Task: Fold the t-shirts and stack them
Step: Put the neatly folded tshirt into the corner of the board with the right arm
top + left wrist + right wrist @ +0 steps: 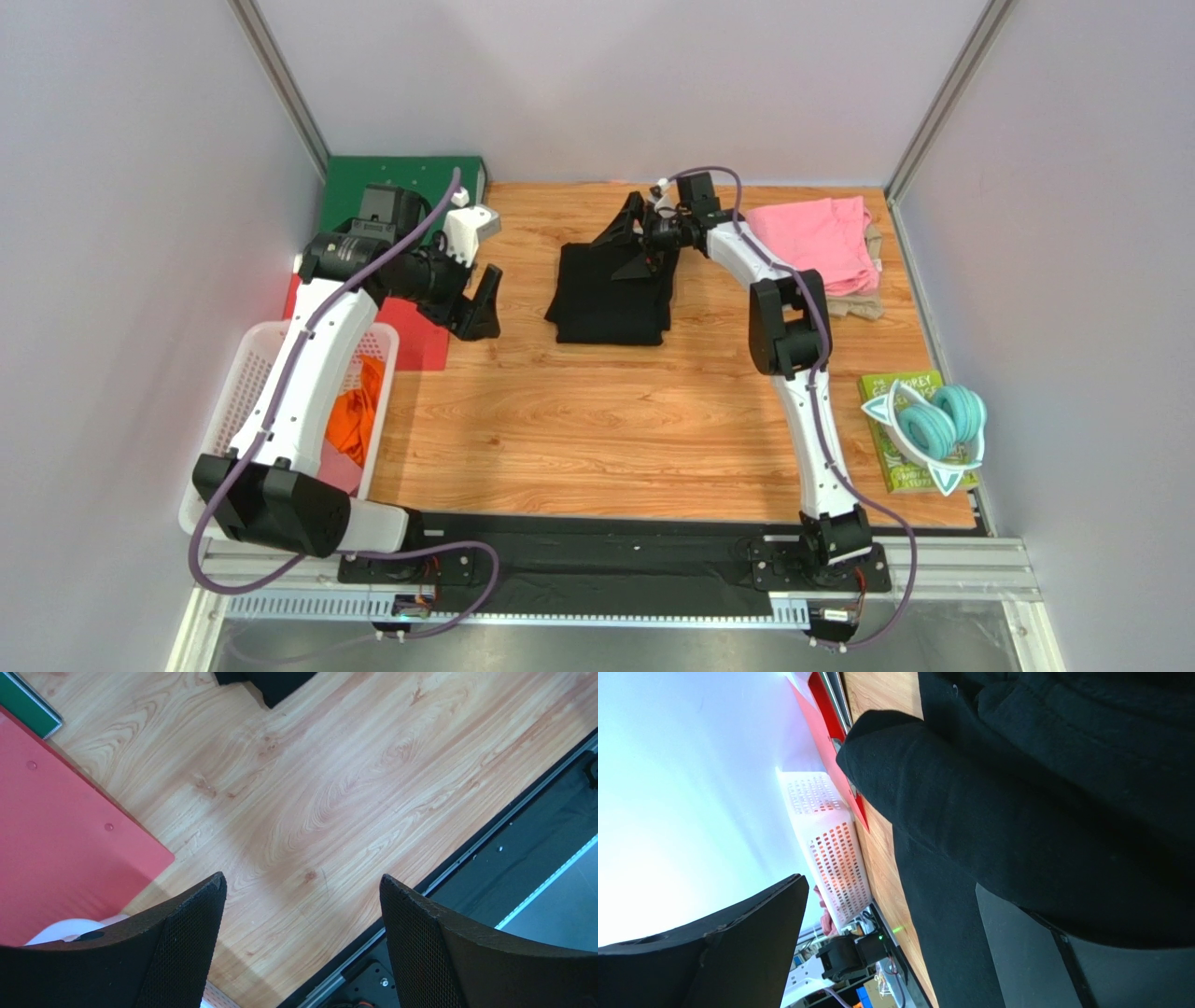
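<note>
A black t-shirt [610, 294] lies folded on the wooden table, left of middle at the back; its far right corner rises in a peak against my right gripper [648, 238]. In the right wrist view the black shirt [1032, 798] fills the right side. The right gripper [892, 896] has its jaws wide apart, with the right finger [1032, 959] over the black cloth. Pink t-shirts [814, 238] are stacked on a beige one [859, 303] at the back right. An orange shirt [358, 413] lies in the basket. My left gripper [477, 301] [302, 889] is open and empty above bare wood.
A white basket [239, 406] [829, 847] stands at the left edge. A red binder [414, 347] [63, 826] and a green binder [400, 179] [28, 703] lie at the back left. A pair of teal headphones rests on a green book [898, 469] at the right.
</note>
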Robot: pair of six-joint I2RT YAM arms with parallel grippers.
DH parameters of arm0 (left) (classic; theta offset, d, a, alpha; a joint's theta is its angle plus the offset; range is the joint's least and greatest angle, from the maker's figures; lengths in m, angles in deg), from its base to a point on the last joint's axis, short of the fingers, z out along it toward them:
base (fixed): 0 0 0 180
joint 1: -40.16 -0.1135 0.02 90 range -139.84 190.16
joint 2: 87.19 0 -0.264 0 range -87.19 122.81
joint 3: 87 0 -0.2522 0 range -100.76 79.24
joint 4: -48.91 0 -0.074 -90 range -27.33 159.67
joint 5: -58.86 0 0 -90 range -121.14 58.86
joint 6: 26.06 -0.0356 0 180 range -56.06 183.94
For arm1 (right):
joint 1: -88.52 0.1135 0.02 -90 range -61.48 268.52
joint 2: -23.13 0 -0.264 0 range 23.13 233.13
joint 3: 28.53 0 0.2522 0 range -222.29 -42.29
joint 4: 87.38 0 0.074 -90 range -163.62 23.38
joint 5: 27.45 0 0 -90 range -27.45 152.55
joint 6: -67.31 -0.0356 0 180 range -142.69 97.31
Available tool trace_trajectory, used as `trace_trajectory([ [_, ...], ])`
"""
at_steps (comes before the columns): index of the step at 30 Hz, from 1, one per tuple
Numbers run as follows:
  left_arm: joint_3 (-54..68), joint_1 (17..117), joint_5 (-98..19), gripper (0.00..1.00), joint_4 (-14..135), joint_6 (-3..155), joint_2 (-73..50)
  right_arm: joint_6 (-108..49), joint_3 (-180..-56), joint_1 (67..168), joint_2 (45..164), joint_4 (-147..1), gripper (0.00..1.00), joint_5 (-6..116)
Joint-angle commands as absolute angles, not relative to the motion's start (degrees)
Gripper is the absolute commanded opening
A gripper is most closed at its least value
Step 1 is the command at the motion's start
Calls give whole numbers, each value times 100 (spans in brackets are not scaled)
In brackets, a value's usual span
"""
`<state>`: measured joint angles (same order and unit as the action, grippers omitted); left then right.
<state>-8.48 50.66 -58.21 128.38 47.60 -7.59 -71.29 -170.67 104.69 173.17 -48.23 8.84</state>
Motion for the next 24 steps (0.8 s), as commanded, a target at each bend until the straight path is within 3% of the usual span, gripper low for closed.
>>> trace_trajectory([
  [1,-514,5044,-5962,85,12920,4505,-1081,-6867,-16904,10390,16895,-5015,100,622],
  [7,-294,5044,-5892,85,13060,4469,-1415,-5496,-16456,10206,15560,-3717,100,1797],
  [11,-224,5044,-5848,85,13131,4425,-1634,-5486,-15788,9724,15101,-3785,100,2203],
  [16,-101,5053,-5760,85,13149,4399,-1705,-5434,-15549,9371,15364,-3689,100,2484],
  [24,-39,5044,-5760,86,13175,4408,-1749,-5293,-16436,9204,16427,-3258,100,2616],
])
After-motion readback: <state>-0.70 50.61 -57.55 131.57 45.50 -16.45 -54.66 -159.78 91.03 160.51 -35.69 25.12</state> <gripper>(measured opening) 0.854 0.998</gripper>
